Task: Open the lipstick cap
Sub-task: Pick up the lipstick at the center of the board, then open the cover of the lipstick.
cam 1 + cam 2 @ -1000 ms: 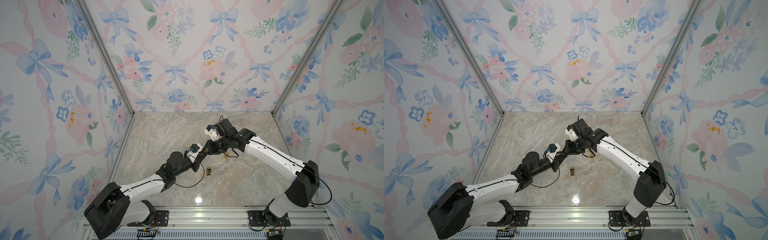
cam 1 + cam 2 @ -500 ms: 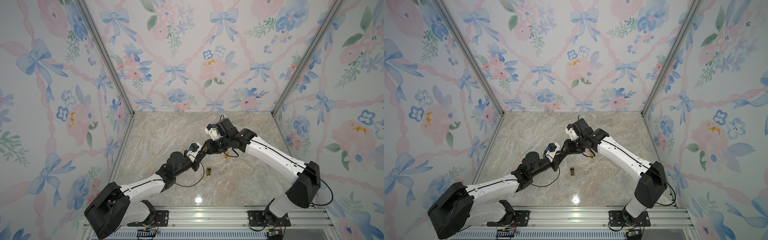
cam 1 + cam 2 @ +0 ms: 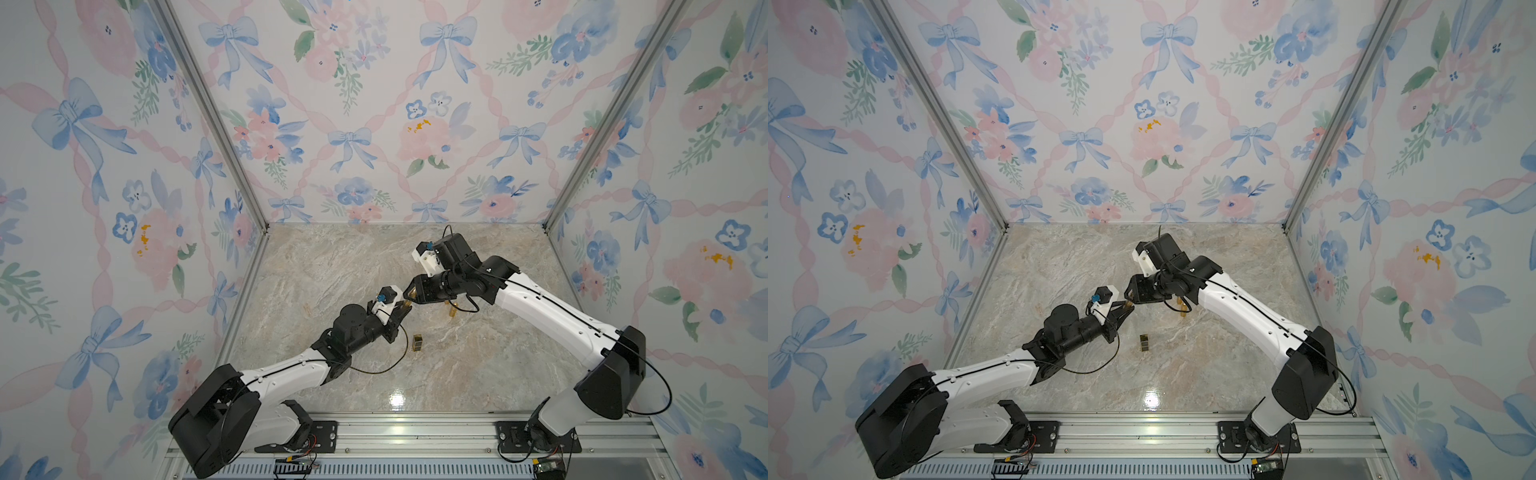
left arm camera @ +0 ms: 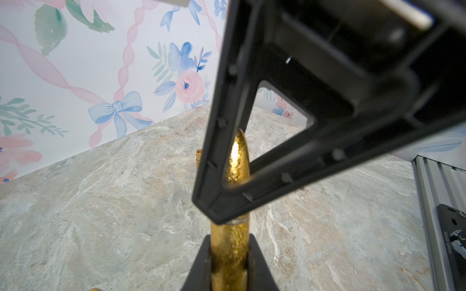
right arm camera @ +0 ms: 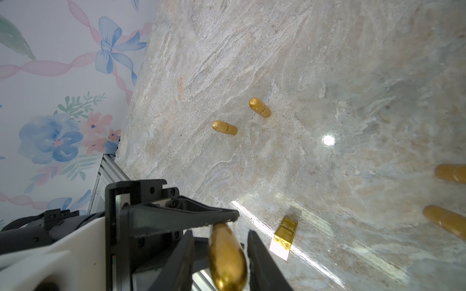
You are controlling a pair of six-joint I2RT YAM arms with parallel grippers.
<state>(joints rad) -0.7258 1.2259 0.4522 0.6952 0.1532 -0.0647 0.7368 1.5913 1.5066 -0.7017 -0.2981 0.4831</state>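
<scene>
**Lipstick held over mid-table between two arms**

Taking twelve o'clock as the back wall, the lipstick (image 4: 230, 247) hangs over the middle of the table (image 3: 332, 266). The left gripper (image 4: 230, 252) clasps its base from eight o'clock. The right gripper (image 5: 220, 233) reaches in from two o'clock, its fingers on either side of the cap (image 5: 227, 257). A square case (image 3: 418, 342) lies on the table at six o'clock from them. Two tubes (image 3: 452, 311) sit at three o'clock, beneath the right arm.

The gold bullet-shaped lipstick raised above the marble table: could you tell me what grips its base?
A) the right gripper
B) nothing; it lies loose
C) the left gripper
C: in the left wrist view the left gripper is shut on the gold bullet-shaped lipstick, pressing both its sides.
</scene>
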